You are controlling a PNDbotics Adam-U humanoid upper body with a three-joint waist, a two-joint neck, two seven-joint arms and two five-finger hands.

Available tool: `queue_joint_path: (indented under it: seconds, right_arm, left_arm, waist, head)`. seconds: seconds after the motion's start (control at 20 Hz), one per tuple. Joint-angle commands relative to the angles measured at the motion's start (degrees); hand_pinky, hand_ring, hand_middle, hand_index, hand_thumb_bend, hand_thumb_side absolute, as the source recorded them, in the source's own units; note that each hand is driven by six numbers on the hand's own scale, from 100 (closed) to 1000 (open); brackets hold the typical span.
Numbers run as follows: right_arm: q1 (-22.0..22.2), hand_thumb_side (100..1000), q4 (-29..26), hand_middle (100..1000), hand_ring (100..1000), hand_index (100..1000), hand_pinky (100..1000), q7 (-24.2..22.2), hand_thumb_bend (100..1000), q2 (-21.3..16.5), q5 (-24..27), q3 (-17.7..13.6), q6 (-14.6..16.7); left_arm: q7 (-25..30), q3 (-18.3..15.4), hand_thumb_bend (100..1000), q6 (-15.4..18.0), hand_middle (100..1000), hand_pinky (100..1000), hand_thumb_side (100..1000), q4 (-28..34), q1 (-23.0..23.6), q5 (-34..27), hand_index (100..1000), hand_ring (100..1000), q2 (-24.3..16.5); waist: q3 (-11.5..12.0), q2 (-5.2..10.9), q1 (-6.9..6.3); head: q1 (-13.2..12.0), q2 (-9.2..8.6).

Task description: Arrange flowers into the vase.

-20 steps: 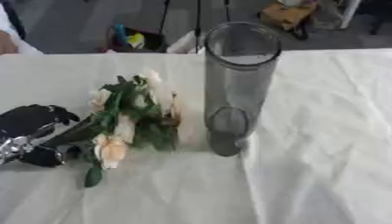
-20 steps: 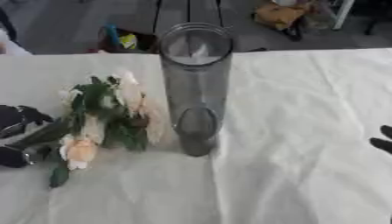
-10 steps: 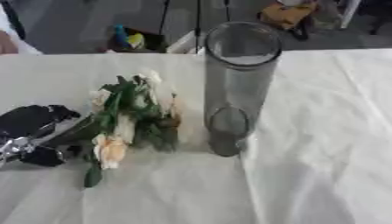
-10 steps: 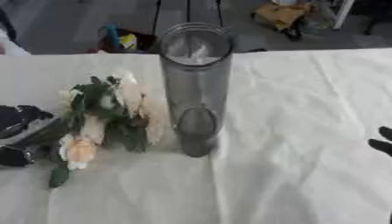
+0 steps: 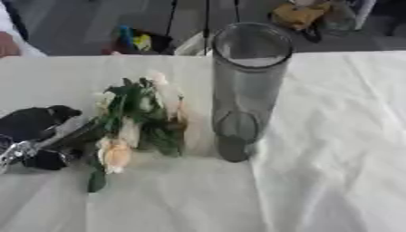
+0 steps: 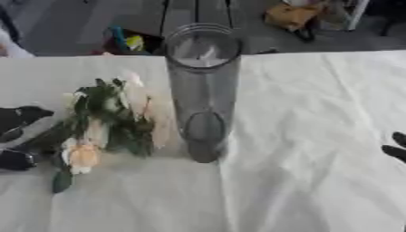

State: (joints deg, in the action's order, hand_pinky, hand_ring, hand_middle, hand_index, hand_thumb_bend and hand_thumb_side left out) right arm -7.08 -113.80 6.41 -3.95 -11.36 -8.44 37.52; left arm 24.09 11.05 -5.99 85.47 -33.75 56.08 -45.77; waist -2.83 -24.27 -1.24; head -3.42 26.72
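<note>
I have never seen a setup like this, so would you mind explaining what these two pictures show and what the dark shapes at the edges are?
Both pictures come from one stereo camera in a humanoid robot's head, looking down at its work; they show the same moment from the left eye and the right eye.

The surface is a table under a white cloth. On it stands a tall clear vase, upright and empty. To its left lies a bunch of flowers, pale blooms with green leaves, on its side.

The black and silver shape at the left edge is the robot's left hand, its fingers open beside the stems. The dark bit at the right edge of the right eye view is the right hand; too little shows to tell its pose.
</note>
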Motion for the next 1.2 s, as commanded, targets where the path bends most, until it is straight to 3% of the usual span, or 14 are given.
queue_joint_path:
  seconds: [0.05, 0.3, 0.55, 0.7, 0.9, 1.1, 1.15, 1.2]
  right_arm:
    - [-0.3, 1000, -0.8, 715, 809, 893, 719, -0.3, 100, 0.0, 0.4, 0.0, -0.1]
    - [-0.3, 1000, -0.8, 715, 810, 894, 720, -0.5, 100, 0.2, 0.3, 0.1, -0.2]
    - [-0.3, 1000, -0.8, 716, 812, 896, 722, -0.6, 100, 0.3, 0.3, 0.1, -0.4]
    - [-0.3, 1000, -0.8, 715, 813, 896, 723, -0.6, 100, 0.4, 0.2, 0.0, -0.7]
    - [-0.3, 1000, -0.8, 715, 814, 897, 724, -0.8, 100, 0.6, 0.0, 0.0, -0.9]
    - [-0.4, 1000, -0.8, 715, 815, 898, 724, -0.9, 100, 0.8, -0.1, 0.1, -1.3]
    - [-0.4, 1000, -0.8, 715, 815, 898, 724, -1.0, 100, 0.8, -0.1, 0.1, -1.4]
    - [-0.4, 1000, -0.8, 714, 815, 899, 725, -1.0, 100, 0.8, -0.1, 0.1, -1.4]
  left_arm:
    - [-0.9, -0.7, 334, -1.0, 770, 614, 486, -0.3, -0.6, 0.6, 954, 680, -0.9]
    - [-1.2, -0.4, 299, -1.1, 644, 463, 459, -1.2, -0.8, 0.3, 868, 531, -0.6]
    - [-0.3, -0.3, 197, -0.3, 450, 218, 390, -0.9, -0.8, -1.4, 686, 331, -0.5]
    - [0.1, -0.3, 135, 0.4, 417, 177, 329, -0.5, -0.7, -2.8, 619, 298, -0.6]
    - [0.1, -0.4, 100, 0.5, 357, 100, 321, -0.4, -0.9, -3.8, 541, 225, -0.6]
    - [0.4, -0.3, 100, 0.2, 226, 100, 308, -0.5, -1.1, -4.8, 435, 100, -0.4]
    - [0.4, -0.3, 100, 0.1, 226, 100, 308, -0.6, -1.2, -5.0, 435, 100, -0.4]
    - [0.4, -0.3, 100, -0.1, 165, 100, 318, -0.7, -1.3, -5.2, 382, 100, -0.3]
  waist:
    - [-0.1, -0.04, 0.08]
    - [-0.2, -0.11, 0.11]
    - [0.0, -0.08, 0.17]
    - [0.1, -0.08, 0.18]
    - [0.2, -0.14, 0.22]
    - [0.2, -0.20, 0.19]
    - [0.2, -0.21, 0.18]
    - [0.2, -0.21, 0.17]
  head:
    - [-0.1, -0.66]
    - [-0.2, -0.84]
    - [-0.1, -0.77]
    - [-0.1, -0.76]
    - [-0.1, -0.73]
    - [-0.1, -0.62]
    - [-0.1, -0.62]
    - [-0.1, -0.59]
